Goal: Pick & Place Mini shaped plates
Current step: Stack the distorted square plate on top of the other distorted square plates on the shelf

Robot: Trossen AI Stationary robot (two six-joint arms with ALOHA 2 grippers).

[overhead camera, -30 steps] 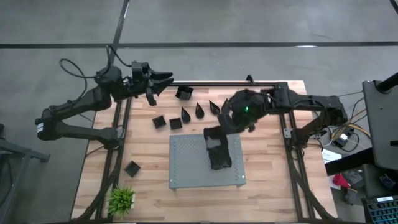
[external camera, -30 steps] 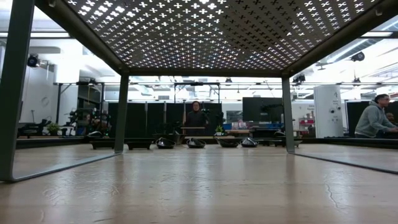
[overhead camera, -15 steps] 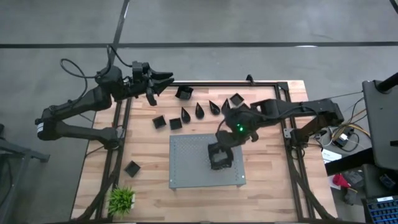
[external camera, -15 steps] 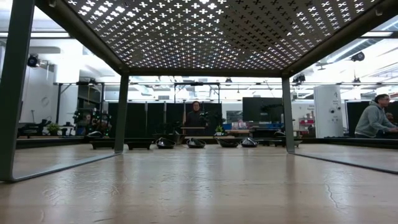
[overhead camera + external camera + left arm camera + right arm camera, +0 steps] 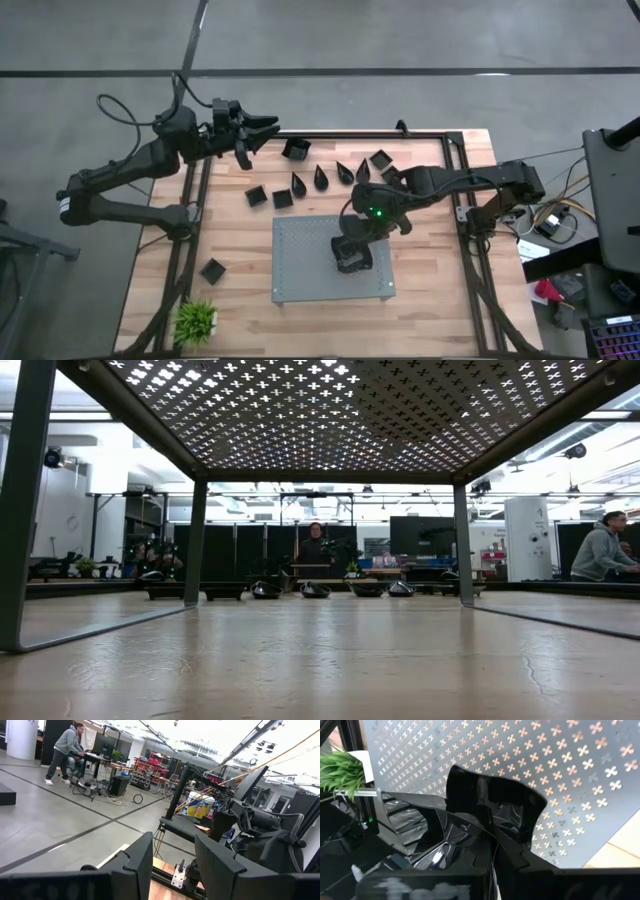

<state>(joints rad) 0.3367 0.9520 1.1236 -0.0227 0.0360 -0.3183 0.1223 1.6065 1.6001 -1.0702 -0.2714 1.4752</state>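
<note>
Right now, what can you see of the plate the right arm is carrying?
The small glossy black square plate with raised rim looks like moulded plastic, its walls reflecting light. It sits tilted in the right tool, pinched by one edge between the dark fingers. It hangs over the grey perforated metal board, near the board's middle. Whether it touches the board cannot be told. Nothing lies in it that shows.

The dark two-finger right gripper (image 5: 351,254) is reached inward and pointed down. The dark two-finger left gripper (image 5: 262,131) is held spread apart, far off.
</note>
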